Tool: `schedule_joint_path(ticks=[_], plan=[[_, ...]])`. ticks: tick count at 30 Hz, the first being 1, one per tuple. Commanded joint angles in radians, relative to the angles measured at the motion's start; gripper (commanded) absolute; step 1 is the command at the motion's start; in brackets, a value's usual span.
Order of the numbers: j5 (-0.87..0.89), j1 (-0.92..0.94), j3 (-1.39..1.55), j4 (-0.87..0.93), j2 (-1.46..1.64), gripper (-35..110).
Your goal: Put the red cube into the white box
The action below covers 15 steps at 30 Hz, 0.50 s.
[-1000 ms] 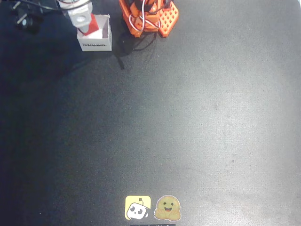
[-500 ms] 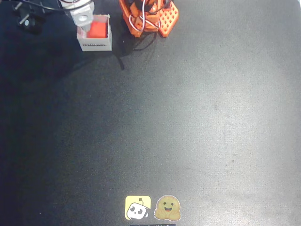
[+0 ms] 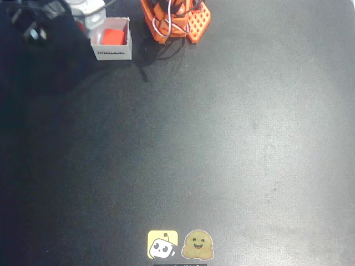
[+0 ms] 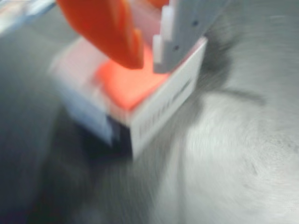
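Note:
In the overhead view the white box point(image 3: 112, 53) stands at the top left of the black table, its dark printed text on the near wall. The red cube point(image 3: 113, 36) lies inside it. My gripper point(image 3: 91, 15) sits just up and left of the box, at the picture's top edge. The blurred wrist view looks down on the box point(image 4: 163, 107) with the red cube point(image 4: 128, 84) inside. My gripper point(image 4: 148, 63) hangs above the cube, open, with a gap between the orange finger and the white finger and nothing held.
The arm's orange perforated base point(image 3: 176, 19) with its wires stands right of the box. The arm's dark wrist camera and its cable hang at the far top left. Two stickers point(image 3: 180, 244) sit at the table's near edge.
The gripper has pulled back up and to the left, off the box. The red cube stays inside the box, now uncovered.

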Motion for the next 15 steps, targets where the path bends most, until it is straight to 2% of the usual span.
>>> schedule_joint_path(ticks=[1, 7, 15], plan=[[-0.104, -0.164, -0.051, -0.025, 0.006, 0], [-0.028, -0.58, -0.012, -0.101, -0.014, 0], [0.051, -0.927, 0.046, -0.245, -0.08, 0]])
